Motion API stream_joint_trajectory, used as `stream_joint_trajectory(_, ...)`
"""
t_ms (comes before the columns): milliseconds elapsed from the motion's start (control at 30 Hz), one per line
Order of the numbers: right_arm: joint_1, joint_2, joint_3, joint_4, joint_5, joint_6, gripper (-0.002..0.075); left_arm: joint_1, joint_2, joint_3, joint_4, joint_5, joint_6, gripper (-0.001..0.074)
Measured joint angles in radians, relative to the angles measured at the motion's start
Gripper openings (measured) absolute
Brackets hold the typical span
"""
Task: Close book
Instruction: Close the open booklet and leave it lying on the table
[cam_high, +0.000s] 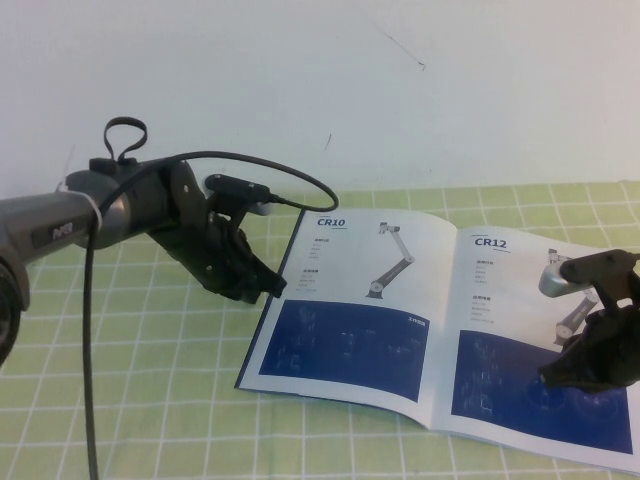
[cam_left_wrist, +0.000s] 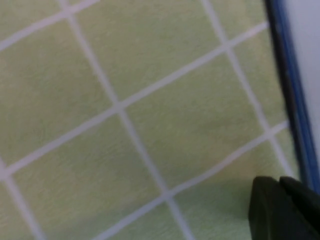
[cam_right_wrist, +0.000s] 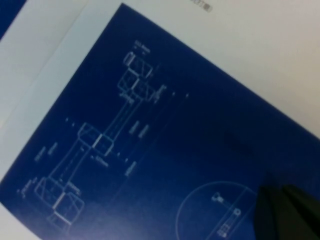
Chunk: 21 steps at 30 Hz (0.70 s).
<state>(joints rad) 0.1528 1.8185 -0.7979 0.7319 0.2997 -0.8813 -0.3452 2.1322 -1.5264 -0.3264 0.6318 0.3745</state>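
Green cloth with white grid lines (cam_high: 150, 400) covers the table; open white-and-blue paper book (cam_high: 400, 290) lies flat on it, right of centre; left gripper (cam_high: 272, 286) clenched, empty, low over the cloth just beside the book's left edge; right gripper (cam_high: 552, 376) clenched, empty, over the right page's blue panel, contact unclear.

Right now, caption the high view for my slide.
Open book lies flat; left gripper beside its left edge, right gripper over right page.

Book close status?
Done: nothing; the book lies open flat. In hand: left gripper, shut, beside its left edge; right gripper, shut, over the right page. Left: lift a page and fold it over.
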Motion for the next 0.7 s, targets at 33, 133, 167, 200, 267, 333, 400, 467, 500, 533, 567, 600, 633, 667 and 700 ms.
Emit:
stream_joint_trajectory(33, 0.0, 0.0, 0.0, 0.0, 0.0, 0.0, -0.0002, -0.011, 0.0, -0.002, 0.01, -0.003, -0.001, -0.0004)
stream_joint_trajectory(133, 0.0, 0.0, 0.0, 0.0, 0.0, 0.0, -0.0002, -0.033, 0.002, -0.006, 0.027, -0.003, -0.007, -0.0004)
stream_joint_trajectory(167, 0.0, 0.002, 0.0, 0.0, 0.0, 0.0, -0.0002, -0.041, 0.002, -0.005, 0.033, -0.005, -0.013, -0.0004)
stream_joint_trajectory(200, 0.0, 0.002, 0.0, 0.0, 0.0, 0.0, -0.0002, -0.043, 0.002, -0.006, 0.045, -0.008, -0.026, -0.0004)
stream_joint_trajectory(267, 0.0, 0.002, 0.0, 0.0, 0.0, 0.0, -0.0002, -0.052, 0.005, -0.008, 0.064, -0.01, -0.047, -0.0003)
stream_joint_trajectory(333, 0.0, 0.002, 0.0, 0.0, 0.0, 0.0, -0.0002, -0.053, 0.009, -0.011, 0.077, -0.01, -0.073, -0.0004)
stream_joint_trajectory(400, 0.0, 0.002, 0.0, 0.0, 0.0, 0.0, -0.0002, -0.054, 0.016, -0.017, 0.083, -0.004, -0.087, -0.0004)
stream_joint_trajectory(467, 0.0, 0.002, 0.0, 0.0, 0.0, 0.0, -0.0002, -0.054, 0.018, -0.019, 0.083, 0.0, -0.099, -0.0004)
stream_joint_trajectory(500, 0.0, 0.002, 0.0, 0.0, 0.0, 0.0, -0.0002, -0.054, 0.018, -0.019, 0.095, 0.002, -0.107, -0.0004)
stream_joint_trajectory(533, 0.0, 0.002, 0.0, 0.0, 0.0, 0.0, -0.0002, -0.054, 0.018, -0.019, 0.113, 0.002, -0.122, -0.0004)
stream_joint_trajectory(567, 0.0, 0.002, 0.0, 0.0, 0.0, 0.0, -0.0002, -0.056, 0.018, -0.021, 0.13, 0.004, -0.142, -0.0004)
stream_joint_trajectory(600, 0.0, 0.002, 0.0, 0.0, 0.0, 0.0, -0.0002, -0.056, 0.018, -0.027, 0.153, 0.011, -0.164, -0.0004)
stream_joint_trajectory(633, 0.0, 0.002, 0.0, 0.0, 0.0, 0.0, -0.0002, -0.058, 0.018, -0.033, 0.175, 0.019, -0.184, -0.0004)
stream_joint_trajectory(667, 0.0, 0.002, 0.0, 0.0, 0.0, 0.0, -0.0002, -0.06, 0.02, -0.038, 0.194, 0.025, -0.194, -0.0004)
stream_joint_trajectory(700, 0.0, 0.002, 0.0, 0.0, 0.0, 0.0, -0.0002, -0.06, 0.021, -0.042, 0.207, 0.029, -0.204, -0.0004)
